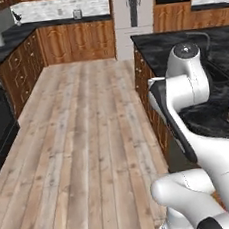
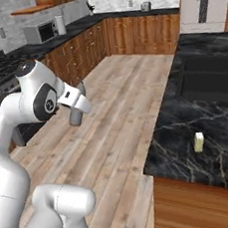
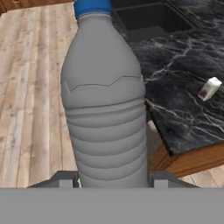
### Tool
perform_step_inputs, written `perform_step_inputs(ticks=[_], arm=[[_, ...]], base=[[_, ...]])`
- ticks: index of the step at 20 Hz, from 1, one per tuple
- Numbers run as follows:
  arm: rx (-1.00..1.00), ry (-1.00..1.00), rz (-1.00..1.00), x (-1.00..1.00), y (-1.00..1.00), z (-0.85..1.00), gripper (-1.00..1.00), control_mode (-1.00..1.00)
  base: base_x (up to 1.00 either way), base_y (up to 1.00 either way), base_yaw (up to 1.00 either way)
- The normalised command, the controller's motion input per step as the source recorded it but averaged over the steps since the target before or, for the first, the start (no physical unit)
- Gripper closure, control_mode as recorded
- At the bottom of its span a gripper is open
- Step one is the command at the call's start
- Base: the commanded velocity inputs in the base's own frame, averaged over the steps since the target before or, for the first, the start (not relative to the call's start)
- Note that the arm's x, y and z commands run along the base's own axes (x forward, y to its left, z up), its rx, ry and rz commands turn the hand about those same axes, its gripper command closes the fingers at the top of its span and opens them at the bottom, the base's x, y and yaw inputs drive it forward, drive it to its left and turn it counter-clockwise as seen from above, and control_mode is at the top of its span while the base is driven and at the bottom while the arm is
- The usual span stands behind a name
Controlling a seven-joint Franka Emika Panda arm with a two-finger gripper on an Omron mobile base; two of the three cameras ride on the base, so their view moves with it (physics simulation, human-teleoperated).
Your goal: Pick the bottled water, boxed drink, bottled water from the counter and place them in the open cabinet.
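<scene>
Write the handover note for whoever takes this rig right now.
Hand: shut on a greyish bottled water with a blue cap, held out over the wood floor, off the counter.
Boxed drink: upright on the counter near its front edge, short of the sink.
Done: one bottle lifted off the counter.
Left: put this bottle in the open cabinet, then the boxed drink. The second bottle and the cabinet cannot be placed from these views; find them first.

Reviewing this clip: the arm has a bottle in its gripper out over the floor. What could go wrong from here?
1. The grey bottled water is gripped low on its body by the gripper, with most of it above the fingers, so it may tip or slip during a swing.
2. It hangs over the wooden floor, clear of the counter; a drop might roll away.
3. The boxed drink stands near the counter's front edge, easily knocked.
</scene>
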Motion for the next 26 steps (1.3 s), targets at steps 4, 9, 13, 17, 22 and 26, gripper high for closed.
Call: perform_step_inputs(ticks=[4,9,13,17,22,26], arm=[[0.0,0.0,0.0,0.0,0.0,0.0,1.0,1.0],[0.0,0.0,0.0,0.0,0.0,0.0,1.0,1.0],[0.0,0.0,0.0,0.0,0.0,0.0,1.0,1.0],[0.0,0.0,0.0,0.0,0.0,0.0,1.0,1.0],[0.0,0.0,0.0,0.0,0.0,0.0,1.0,1.0],[0.0,0.0,0.0,0.0,0.0,0.0,1.0,1.0]], base=[[0.0,0.75,0.85],[0.31,0.08,0.99],[0.31,0.0,1.0],[0.3,0.0,1.0],[0.45,0.13,0.89],[0.38,0.05,0.32]])
